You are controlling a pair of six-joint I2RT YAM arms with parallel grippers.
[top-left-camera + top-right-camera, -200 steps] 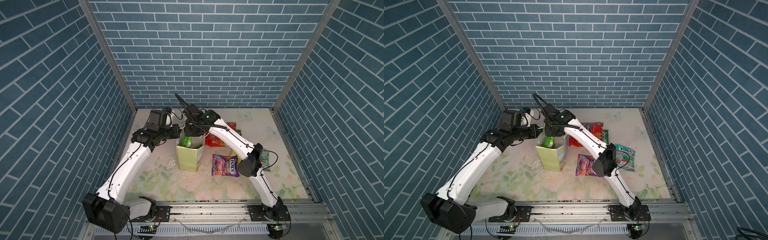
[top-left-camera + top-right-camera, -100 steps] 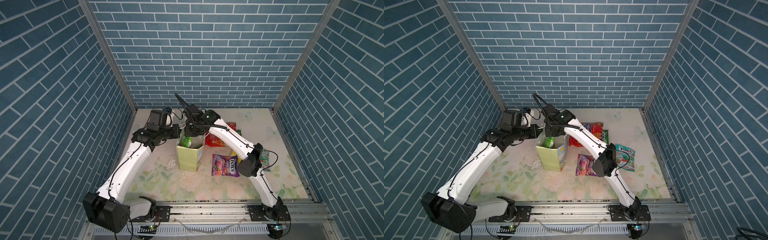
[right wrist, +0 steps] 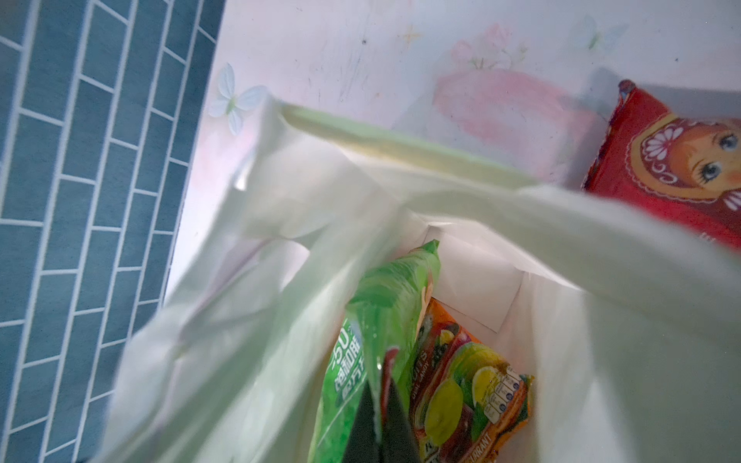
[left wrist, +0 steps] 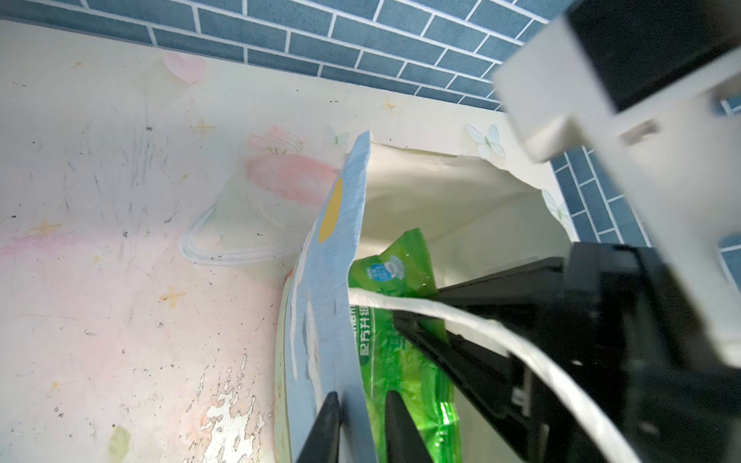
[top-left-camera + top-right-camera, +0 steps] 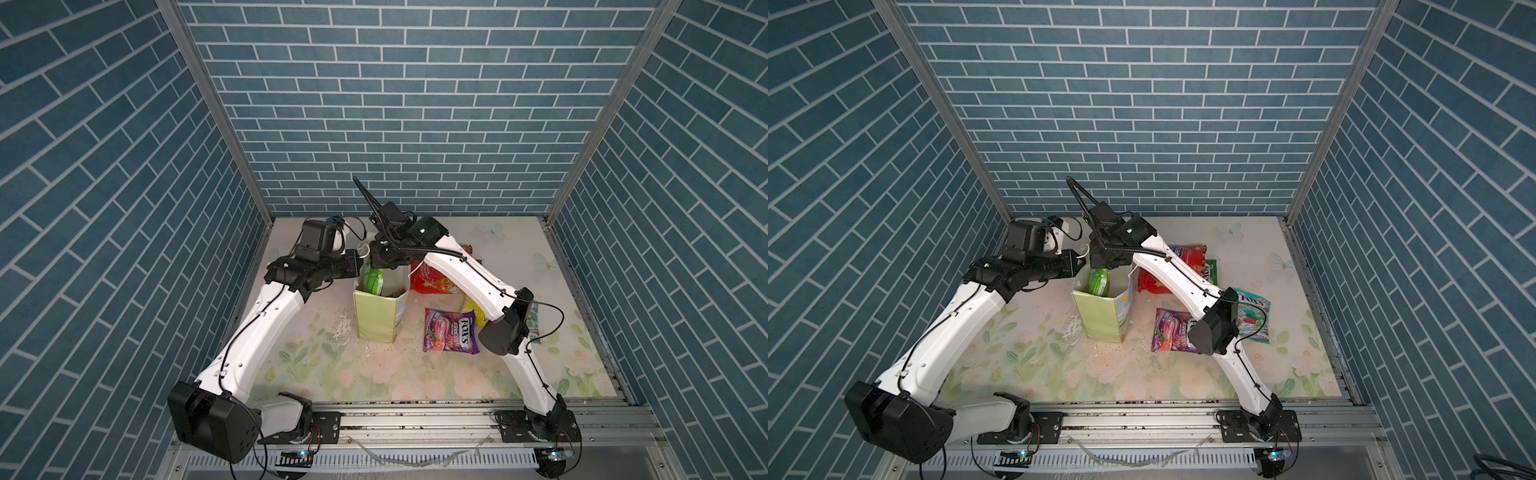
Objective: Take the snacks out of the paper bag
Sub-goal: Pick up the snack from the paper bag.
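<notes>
The paper bag stands upright mid-table, mouth open. My left gripper is part open around the bag's blue printed wall at the rim, one finger outside and one inside. My right gripper reaches down into the bag and is shut on the top of a green packet. An orange Fox's packet lies deeper in the bag beside it. On the table lie a red packet, a purple Fox's packet, a yellow one, a teal-white one and a small green one.
A white cord handle crosses the bag's mouth in front of my right gripper. Blue brick walls close in the back and both sides. A metal rail runs along the front edge. The right arm's elbow hangs over the packets.
My right gripper's jaws have come together on the green packet inside the bag. My right arm has moved up a little; my left arm and the bag keep their places.
</notes>
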